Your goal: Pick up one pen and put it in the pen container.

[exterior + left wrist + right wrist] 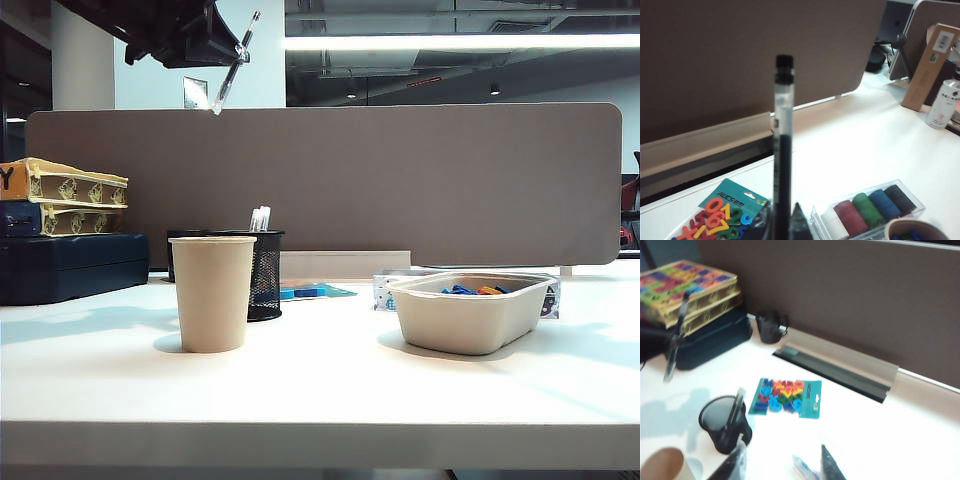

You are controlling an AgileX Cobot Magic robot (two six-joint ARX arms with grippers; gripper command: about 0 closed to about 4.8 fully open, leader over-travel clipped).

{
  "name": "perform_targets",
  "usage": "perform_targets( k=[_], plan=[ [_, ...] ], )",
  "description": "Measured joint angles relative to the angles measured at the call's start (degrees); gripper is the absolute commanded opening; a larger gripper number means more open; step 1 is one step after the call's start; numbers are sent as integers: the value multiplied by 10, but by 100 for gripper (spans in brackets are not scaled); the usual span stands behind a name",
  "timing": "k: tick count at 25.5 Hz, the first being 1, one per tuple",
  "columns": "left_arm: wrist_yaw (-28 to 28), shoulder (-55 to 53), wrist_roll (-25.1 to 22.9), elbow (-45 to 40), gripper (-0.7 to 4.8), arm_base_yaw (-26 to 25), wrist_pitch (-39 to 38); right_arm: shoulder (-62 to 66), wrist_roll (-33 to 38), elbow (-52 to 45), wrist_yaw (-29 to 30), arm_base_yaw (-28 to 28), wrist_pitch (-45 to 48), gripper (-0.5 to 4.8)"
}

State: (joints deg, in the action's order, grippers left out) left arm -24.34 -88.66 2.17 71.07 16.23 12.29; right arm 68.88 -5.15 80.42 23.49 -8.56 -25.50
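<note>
Overhead, left end effector (pixel 782 222) grips pen (pixel 783 150) near-upright, tilted; right end effector (pixel 782 462) partly open.

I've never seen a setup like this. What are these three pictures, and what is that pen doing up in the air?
It is a robot with two arms, each ending in a two-finger gripper. One camera looks across the white table; the other two sit on the wrists. The left gripper, raised high at the table view's upper left, is shut on a slim black-and-clear pen. The right gripper is open and empty above the table. Below stand a black wire-mesh pen cup, already holding pens, a tan paper cup and a beige tray.
</note>
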Motion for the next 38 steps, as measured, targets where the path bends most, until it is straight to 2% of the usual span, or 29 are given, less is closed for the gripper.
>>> perform_targets(
  k=[6,19,38],
  plan=[
    [0,-44,0,0,16,0,20,-1,-29,-11,-27,-28,-36,186],
    [21,-110,0,0,16,0,64,-1,-29,-56,-29,-25,-39,185],
    [40,-170,0,0,16,0,95,-1,-29,-58,-29,-25,-30,185]
  ],
)
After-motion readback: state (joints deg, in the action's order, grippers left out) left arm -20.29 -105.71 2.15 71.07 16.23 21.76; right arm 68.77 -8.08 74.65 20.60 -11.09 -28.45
